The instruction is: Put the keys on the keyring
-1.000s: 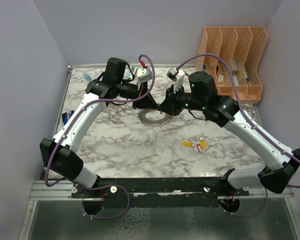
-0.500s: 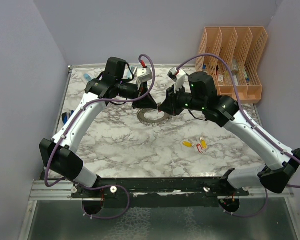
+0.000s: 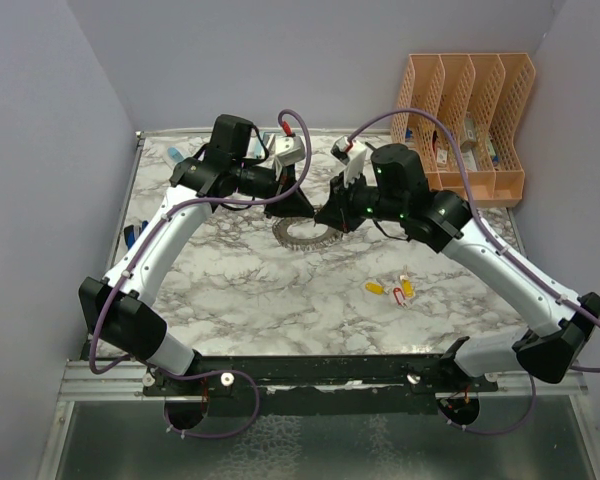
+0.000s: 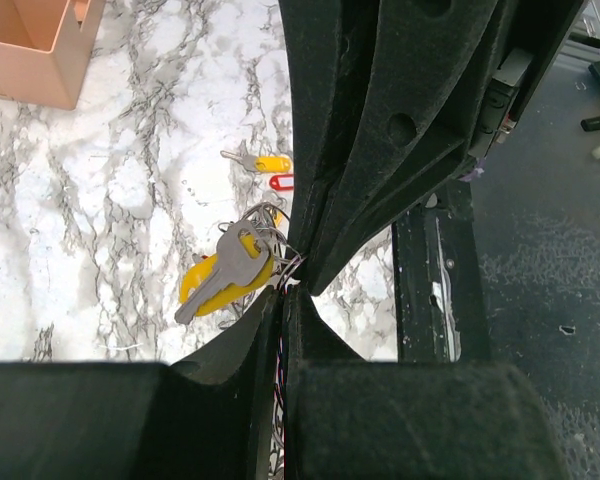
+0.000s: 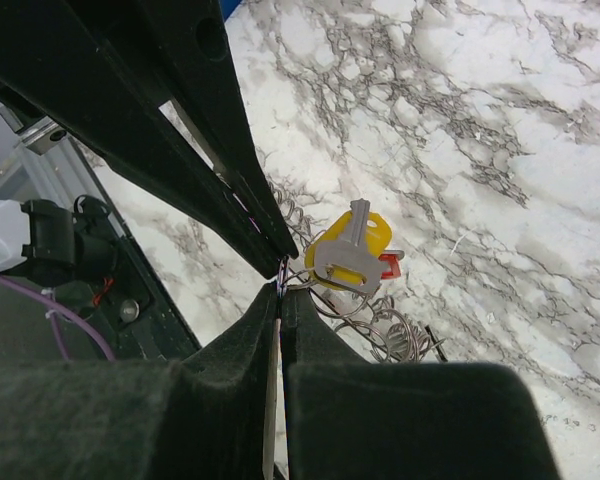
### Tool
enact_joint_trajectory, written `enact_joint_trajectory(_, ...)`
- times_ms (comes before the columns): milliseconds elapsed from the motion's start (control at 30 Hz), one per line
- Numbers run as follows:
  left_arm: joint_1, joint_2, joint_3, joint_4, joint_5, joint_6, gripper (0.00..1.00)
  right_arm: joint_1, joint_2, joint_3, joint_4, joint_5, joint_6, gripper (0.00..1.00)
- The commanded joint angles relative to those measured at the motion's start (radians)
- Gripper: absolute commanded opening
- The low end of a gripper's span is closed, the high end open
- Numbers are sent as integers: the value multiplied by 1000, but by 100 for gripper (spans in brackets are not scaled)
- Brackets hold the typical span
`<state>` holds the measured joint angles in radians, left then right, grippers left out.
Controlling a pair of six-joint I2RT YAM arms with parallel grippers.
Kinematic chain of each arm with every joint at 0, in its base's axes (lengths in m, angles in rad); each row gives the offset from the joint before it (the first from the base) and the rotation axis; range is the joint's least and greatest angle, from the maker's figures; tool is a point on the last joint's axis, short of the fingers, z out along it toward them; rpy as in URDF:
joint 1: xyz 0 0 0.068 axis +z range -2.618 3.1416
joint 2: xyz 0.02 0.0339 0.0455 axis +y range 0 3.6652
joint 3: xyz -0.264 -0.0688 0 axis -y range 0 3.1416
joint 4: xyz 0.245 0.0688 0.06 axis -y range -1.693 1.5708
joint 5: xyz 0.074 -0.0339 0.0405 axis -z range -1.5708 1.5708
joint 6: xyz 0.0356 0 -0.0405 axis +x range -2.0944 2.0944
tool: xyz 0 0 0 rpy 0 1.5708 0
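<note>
Keyring (image 3: pixel 302 238): is held up well above the marble table (image 3: pixel 230 300) at the tips of both sets of jaws, which hide its far rim in the top view.

Left gripper (image 3: pixel 305 212): jaws closed to a hairline gap, tips high above the table at the ring's far rim.

Right gripper (image 3: pixel 326 217): jaws pressed together, tips nose to nose with the left tips.

In both wrist views the two pairs of tips touch at one point. Fine wire strands show there, but it cannot be told whether one pair or both nip the wire.

Grey key (image 5: pixel 352 248): carries a yellow tag and sits just beside the tips, against the ring's coils. A red tag touches it.

Loose keys (image 3: pixel 393 290): yellow and red tagged, well apart from the jaws, toward the right arm's base.

Orange file rack (image 3: pixel 470 120): beyond the right gripper, at the table's far corner.
</note>
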<state>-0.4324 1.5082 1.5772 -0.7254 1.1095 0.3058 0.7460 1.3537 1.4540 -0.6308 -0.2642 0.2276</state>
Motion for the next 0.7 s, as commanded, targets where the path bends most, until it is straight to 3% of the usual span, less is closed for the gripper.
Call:
enact_joint_trajectory(0,-10,-40,41,1,33,11,0,-2,-39,-43,56,26,-31,1)
enact_joint_trajectory(300,-9,-29,112,-85,30,105,20,-2,-125,-125,103,43,-115,1)
enact_joint_trajectory(400,-10,-28,122,-111,51,126,35,-2,-138,-131,95,40,-149,1)
enact_joint_trajectory(533,-8,-26,127,-143,56,161,37,-3,-162,-146,60,-34,-223,1)
enact_joint_trajectory(667,-8,-18,106,-196,62,313,38,-3,-188,-154,9,-149,-287,1)
